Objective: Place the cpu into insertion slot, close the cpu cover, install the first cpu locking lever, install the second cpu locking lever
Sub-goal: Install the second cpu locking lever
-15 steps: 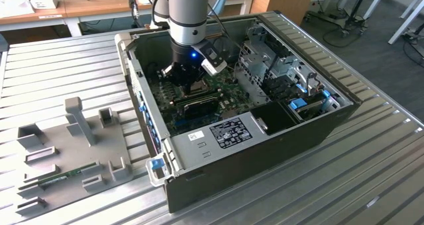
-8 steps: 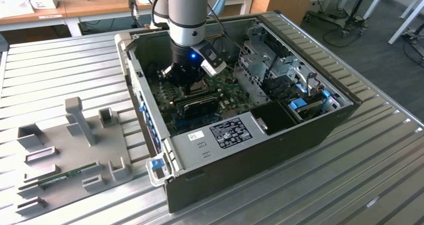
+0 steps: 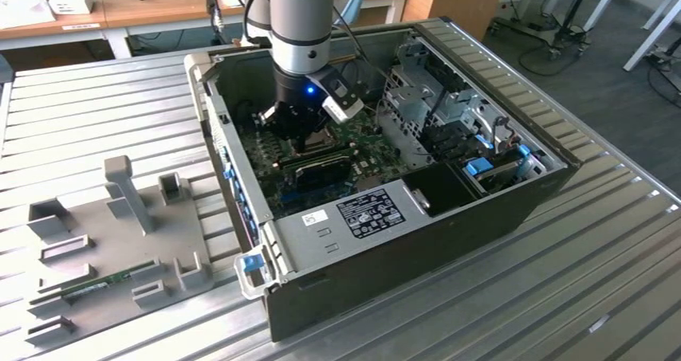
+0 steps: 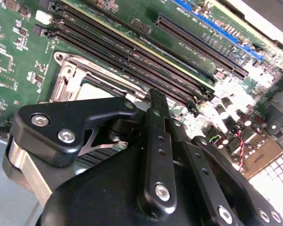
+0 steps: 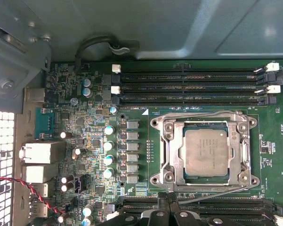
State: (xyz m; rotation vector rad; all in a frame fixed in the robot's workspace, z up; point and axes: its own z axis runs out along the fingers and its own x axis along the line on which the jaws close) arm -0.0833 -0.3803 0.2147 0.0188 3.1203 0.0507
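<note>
Computer case (image 3: 426, 217) lies open on the tabletop (image 3: 596, 297); motherboard (image 5: 84, 141) inside. Cpu (image 5: 206, 152) sits in insertion slot (image 5: 169, 155), cpu cover (image 5: 205, 123) down around it, memory slots (image 5: 188, 84) beside. Fixture tray (image 3: 107, 249) at exterior view's left.

Hemmed in by memory slots (image 5: 190, 87) on two sides of the cpu cover (image 5: 205, 151); open from above, with the drive cage (image 3: 442, 110) well apart.
</note>
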